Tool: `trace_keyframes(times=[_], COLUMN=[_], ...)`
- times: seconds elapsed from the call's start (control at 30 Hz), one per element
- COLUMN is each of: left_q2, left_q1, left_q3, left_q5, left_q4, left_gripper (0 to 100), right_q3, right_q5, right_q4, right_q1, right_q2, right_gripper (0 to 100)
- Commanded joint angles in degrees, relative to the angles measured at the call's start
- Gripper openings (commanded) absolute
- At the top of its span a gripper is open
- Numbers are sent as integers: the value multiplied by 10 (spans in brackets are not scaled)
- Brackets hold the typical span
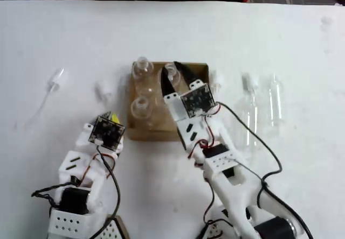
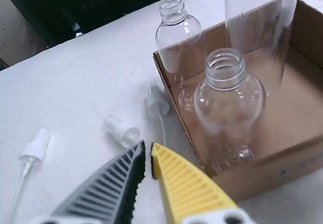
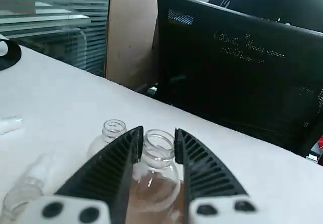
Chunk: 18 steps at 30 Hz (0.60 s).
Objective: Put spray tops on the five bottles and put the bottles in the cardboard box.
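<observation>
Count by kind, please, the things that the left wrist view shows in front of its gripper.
bottles: 3
spray tops: 3
cardboard box: 1
Total: 7

**Operator:** State the light level on the table [image 1: 64, 34].

**Technician:** High. In the high view the white surface is washed out, and the clear bottles [image 1: 276, 102] at its right side almost merge with it. Shadows beneath the arms [image 1: 226, 169] are faint and soft-edged.

**Operator:** Glare?

**Technician:** In the left wrist view, small white highlights sit on the bottle [image 2: 229, 103] standing in the cardboard box [image 2: 303, 27].

**Operator:** Light source?

**Technician:** In the right wrist view, bright blinds [image 3: 50, 12] stand beside a dark chair [image 3: 242, 72].
</observation>
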Motion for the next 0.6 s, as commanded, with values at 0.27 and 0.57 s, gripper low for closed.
trace_keyframes(times=[0.27, 0.57], left_q2=[-6, -6], left_q1=[4, 4], left_q3=[-2, -2], left_q5=[-7, -7], left_q4=[1, 1], left_gripper=[27, 27], right_q3=[-73, -57], right_q5=[0, 1], right_q4=[-67, -102], right_q1=[19, 18], right_q2=[149, 148], right_gripper=[16, 16])
